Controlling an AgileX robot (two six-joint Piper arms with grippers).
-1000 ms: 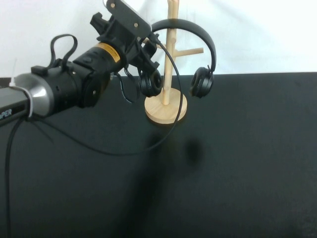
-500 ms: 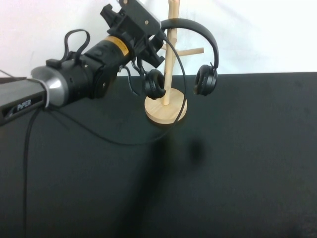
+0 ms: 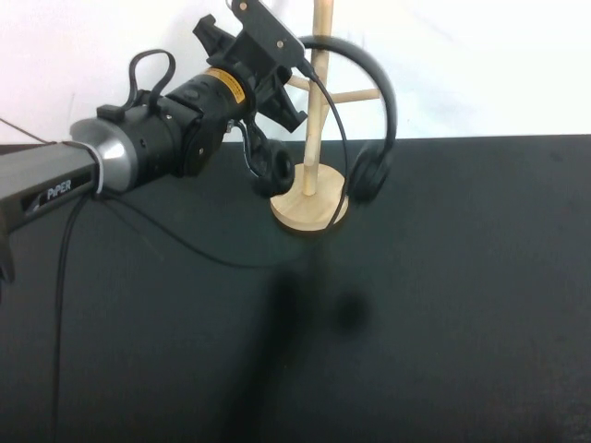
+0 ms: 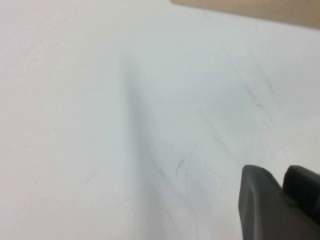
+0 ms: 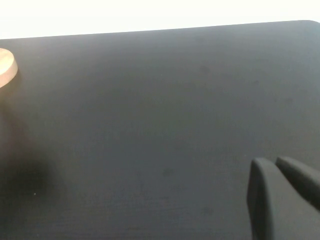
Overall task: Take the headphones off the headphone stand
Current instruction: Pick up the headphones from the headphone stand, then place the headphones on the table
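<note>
While the headphone stand [image 3: 310, 208] sits near the tabletop's [image 3: 443, 305] far edge, I see my left end effector [image 3: 297, 57] clamped on the headphones' [image 3: 367, 173] headband; right end effector [image 5: 280, 200]: cannot tell

Left arm [image 3: 138, 152]: reaching from the table's left edge toward the far edge, wrist raised and tilted upward. Left gripper [image 3: 297, 63]: high above the far edge. Right gripper [image 5: 280, 200]: well above the table, fingers close together.
</note>
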